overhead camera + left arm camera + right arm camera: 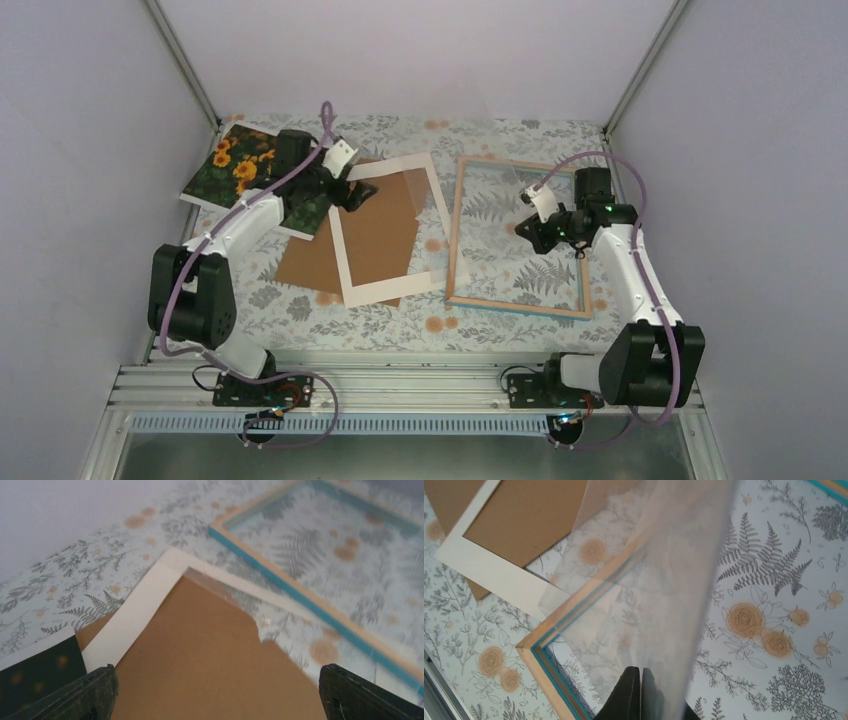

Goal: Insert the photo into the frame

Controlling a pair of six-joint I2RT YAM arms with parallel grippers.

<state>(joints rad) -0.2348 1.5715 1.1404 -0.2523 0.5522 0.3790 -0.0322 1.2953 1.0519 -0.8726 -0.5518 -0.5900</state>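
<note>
The photo (238,168), sunflowers face up, lies at the far left under my left arm; its dark corner shows in the left wrist view (37,667). The frame (520,306) lies flat right of centre, wood back up, turquoise at its edges (280,575) (536,665). My left gripper (362,195) is open and empty, well above the brown backing board (210,655), just right of the photo. My right gripper (522,228) hovers over the frame's opening, shut on a clear sheet (659,580) that stands tilted up from its fingertips (641,680).
The cream mat border (390,290) lies on the brown backing board (375,235) between photo and frame, its right edge near the frame's left rail. The clear sheet's lower corner overlaps the frame corner and mat. Walls close in at left, right and back.
</note>
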